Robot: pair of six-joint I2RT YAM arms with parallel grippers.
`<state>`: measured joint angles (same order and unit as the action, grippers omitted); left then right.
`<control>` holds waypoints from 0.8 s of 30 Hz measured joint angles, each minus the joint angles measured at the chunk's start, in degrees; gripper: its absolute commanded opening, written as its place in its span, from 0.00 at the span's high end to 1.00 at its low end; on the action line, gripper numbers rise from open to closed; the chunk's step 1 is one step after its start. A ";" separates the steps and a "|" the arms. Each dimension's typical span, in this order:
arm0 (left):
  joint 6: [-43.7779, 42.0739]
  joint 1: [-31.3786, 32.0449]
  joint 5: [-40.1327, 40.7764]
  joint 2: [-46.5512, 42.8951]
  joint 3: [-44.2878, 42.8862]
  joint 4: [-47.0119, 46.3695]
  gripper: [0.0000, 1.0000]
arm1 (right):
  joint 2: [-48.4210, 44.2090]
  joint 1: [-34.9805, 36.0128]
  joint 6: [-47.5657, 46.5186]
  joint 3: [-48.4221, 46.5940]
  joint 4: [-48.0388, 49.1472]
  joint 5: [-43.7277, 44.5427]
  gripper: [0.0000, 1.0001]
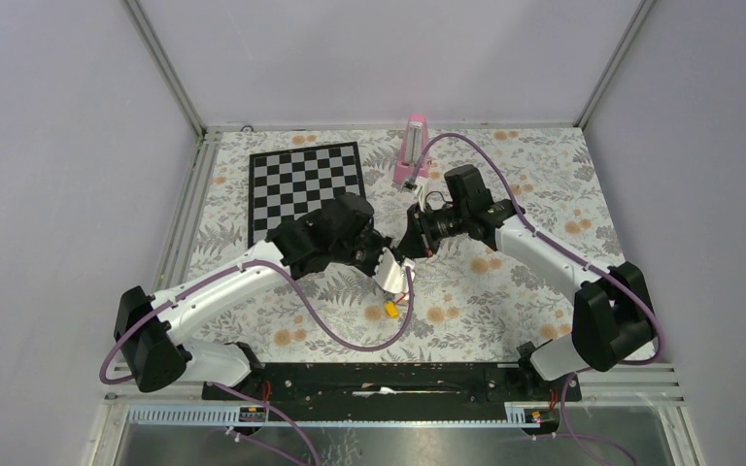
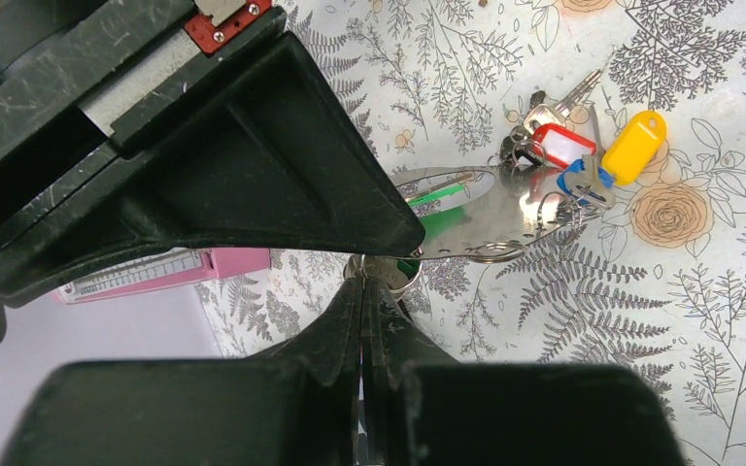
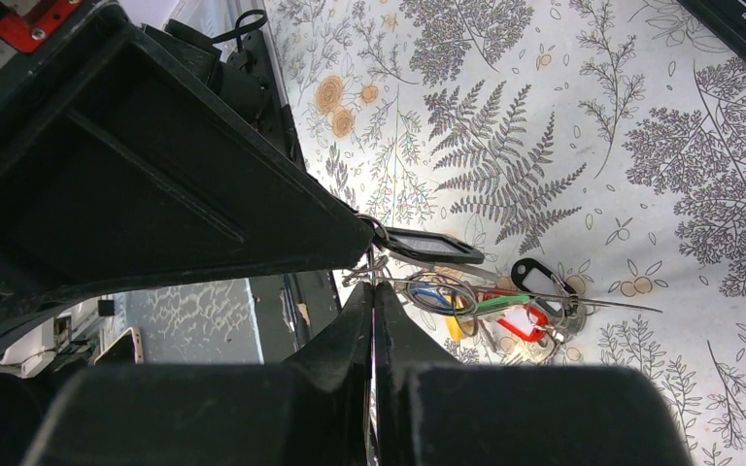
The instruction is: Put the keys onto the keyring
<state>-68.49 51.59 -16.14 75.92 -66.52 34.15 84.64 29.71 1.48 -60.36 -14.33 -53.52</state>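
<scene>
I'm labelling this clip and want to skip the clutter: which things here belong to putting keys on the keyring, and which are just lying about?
Part of the job:
- keys with coloured tags
- keyring, a thin wire loop

Just lying about:
- chessboard
- pink device

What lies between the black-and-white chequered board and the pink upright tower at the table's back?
Only bare floral tablecloth; the top external view shows nothing else between the black-and-white chequered board and the pink upright tower.
</scene>
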 measured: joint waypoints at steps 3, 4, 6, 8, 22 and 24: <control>-0.63 0.22 0.57 0.00 0.00 0.02 1.00 | 0.31 0.02 0.09 -0.31 -0.02 0.04 1.00; -0.87 0.26 0.74 0.00 0.02 0.02 1.00 | 0.42 0.02 0.15 -0.37 -0.02 0.04 1.00; -1.40 0.46 1.31 0.00 0.02 0.04 1.00 | 0.70 0.02 0.35 -0.57 0.02 0.04 1.00; -1.95 0.72 1.92 0.00 0.04 0.07 1.00 | 0.76 0.02 0.50 -0.59 0.00 0.04 1.00; -4.28 1.29 4.87 -0.52 0.35 1.20 1.00 | 1.70 0.02 0.90 -1.44 -0.15 0.07 1.00; -4.59 1.36 5.16 -0.55 0.35 1.40 1.00 | 1.79 0.02 1.03 -1.51 -0.22 0.09 1.00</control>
<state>-73.08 52.95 -10.98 75.37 -66.17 35.55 86.43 29.74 2.50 -61.87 -14.55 -53.43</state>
